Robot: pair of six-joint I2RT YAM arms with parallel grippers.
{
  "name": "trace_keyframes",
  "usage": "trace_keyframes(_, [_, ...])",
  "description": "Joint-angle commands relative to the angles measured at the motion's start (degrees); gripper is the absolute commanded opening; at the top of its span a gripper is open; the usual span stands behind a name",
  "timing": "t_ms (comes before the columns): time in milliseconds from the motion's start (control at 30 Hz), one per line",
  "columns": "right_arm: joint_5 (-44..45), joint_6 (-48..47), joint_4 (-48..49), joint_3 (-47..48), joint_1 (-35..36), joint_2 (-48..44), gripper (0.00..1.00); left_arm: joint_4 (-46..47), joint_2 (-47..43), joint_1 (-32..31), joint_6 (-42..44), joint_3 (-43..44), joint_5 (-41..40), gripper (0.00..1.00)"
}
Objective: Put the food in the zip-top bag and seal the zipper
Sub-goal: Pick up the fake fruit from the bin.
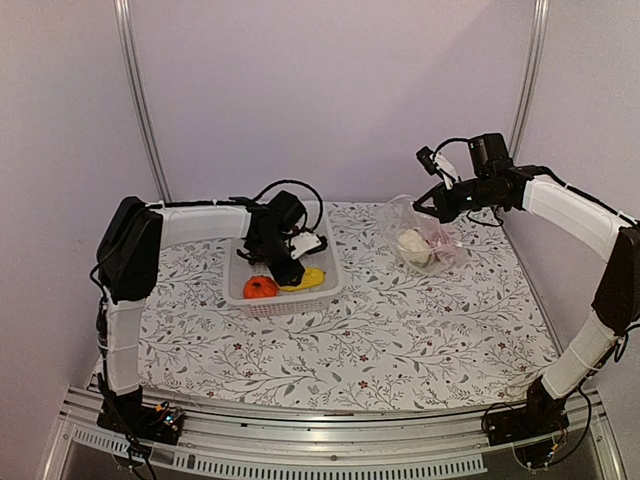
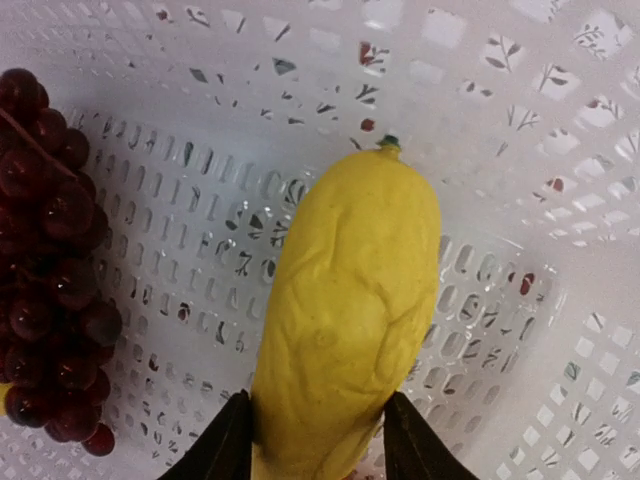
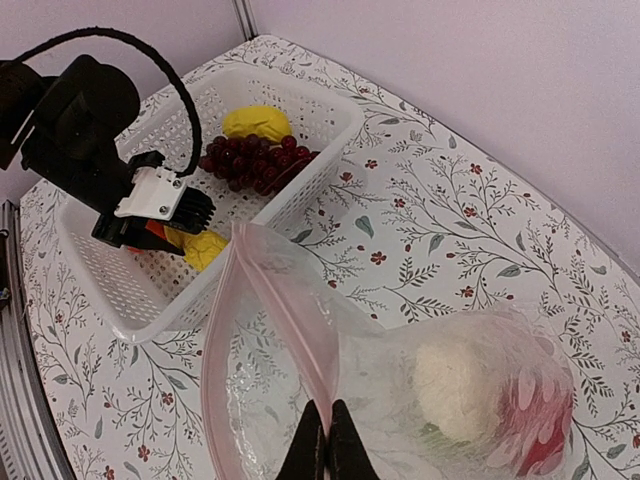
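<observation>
**Squash being gripped in the basket, bag held open beside it**

The bag (image 1: 425, 235) sits right of the basket (image 1: 250, 305), clear of its rim, and its mouth gapes. The zipper (image 3: 215, 330) is a pinkish strip looping wide, not pressed shut. Inside, at the end far from the basket, lie the cauliflower (image 3: 455, 385) and the pepper (image 3: 535, 430), touching each other.

The right gripper (image 3: 327, 445) has its fingers pinched tight on the bag's film just below the mouth, lifting it.

Over in the basket, the left gripper (image 2: 318, 440) is down among the food, a finger on each flank of the squash (image 2: 350, 300), closing on it. The grapes (image 2: 50, 270) lie just beside the squash, and the lemon (image 3: 255, 122) is against the basket's far wall. The tomato (image 1: 260, 288) is at its near wall, beside the squash.
</observation>
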Motion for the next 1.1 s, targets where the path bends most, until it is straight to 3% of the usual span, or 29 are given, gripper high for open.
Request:
trace_keyframes(0, [-0.6, -0.4, 0.1, -0.8, -0.1, -0.5, 0.00, -3.6, 2.9, -0.4, -0.6, 3.5, 3.0, 0.39])
trace_keyframes(200, [-0.5, -0.6, 0.0, -0.8, 0.0, 0.1, 0.00, -5.1, 1.5, -0.2, -1.4, 3.3, 3.4, 0.25])
trace_keyframes(700, [-0.4, -0.4, -0.1, -0.3, -0.1, 0.7, 0.00, -4.5, -8.3, 2.9, -7.0, -0.2, 4.4, 0.21])
trace_keyframes(1067, [2.8, 1.0, -0.5, 2.9, -0.1, 1.1, 0.00, 2.0, -16.0, 4.7, -15.9, -2.0, 12.2, 0.21])
